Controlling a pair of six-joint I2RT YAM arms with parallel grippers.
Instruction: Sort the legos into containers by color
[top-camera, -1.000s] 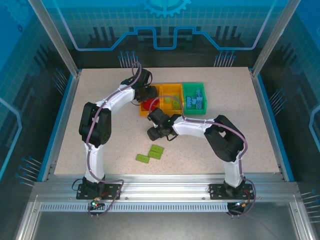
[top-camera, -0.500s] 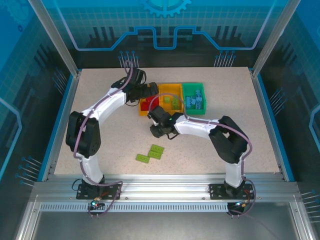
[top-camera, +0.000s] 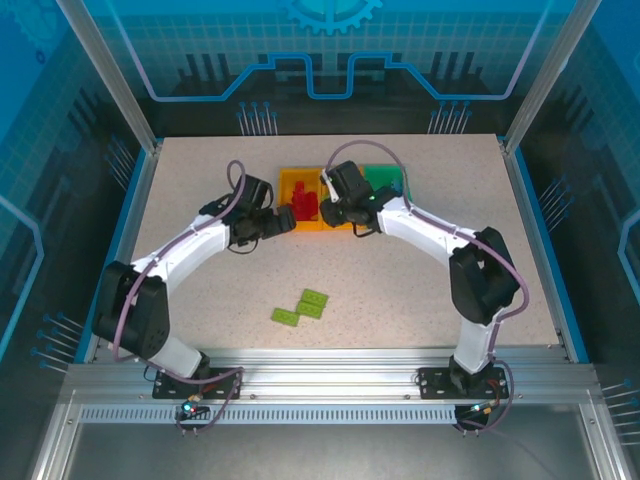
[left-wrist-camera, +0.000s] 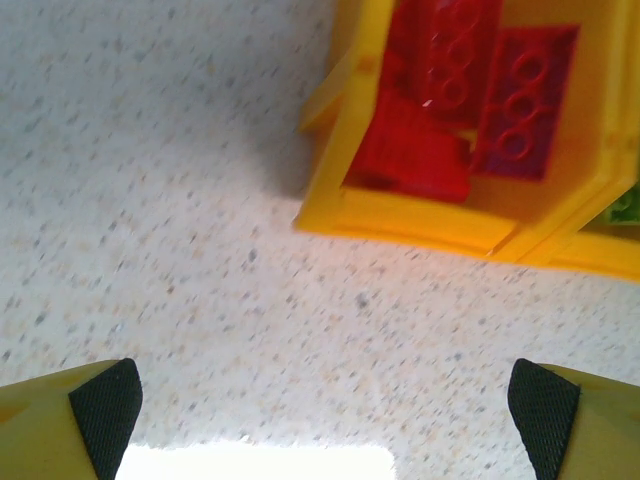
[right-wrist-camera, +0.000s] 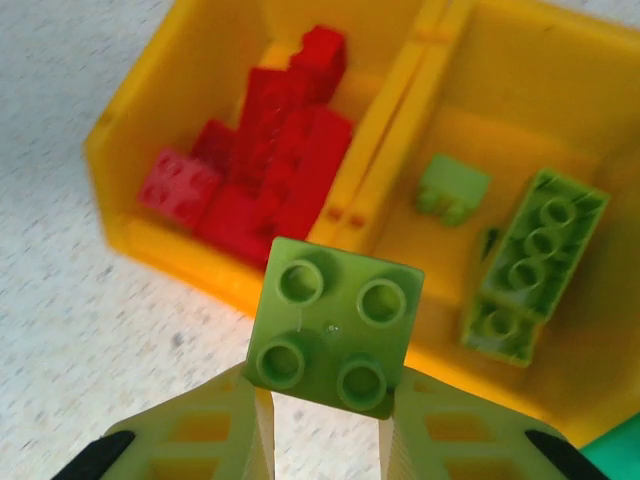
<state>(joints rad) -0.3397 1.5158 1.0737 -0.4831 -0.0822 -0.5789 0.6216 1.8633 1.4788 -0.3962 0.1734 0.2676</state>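
Observation:
My right gripper (right-wrist-camera: 330, 400) is shut on a lime green four-stud lego (right-wrist-camera: 335, 325), held above the near wall between two yellow containers. The left yellow bin (right-wrist-camera: 170, 240) holds several red legos (right-wrist-camera: 265, 170). The middle yellow bin (right-wrist-camera: 500, 140) holds three lime legos (right-wrist-camera: 535, 265). From above, the right gripper (top-camera: 333, 212) hovers over the row of bins, with the green bin (top-camera: 385, 178) behind it. My left gripper (left-wrist-camera: 325, 415) is open and empty over bare table, just left of the red-filled bin (left-wrist-camera: 400, 215). Three lime legos (top-camera: 300, 309) lie on the table.
The speckled table (top-camera: 200, 180) is bounded by blue side rails and a metal frame. The three loose lime bricks lie near the front, between the arm bases. A corner of the green bin (right-wrist-camera: 620, 455) shows at the right wrist view's lower right.
The left gripper opened and pulled back left from the red bin. The right gripper shut on the lime brick and carried it from mid-table up to the bins.

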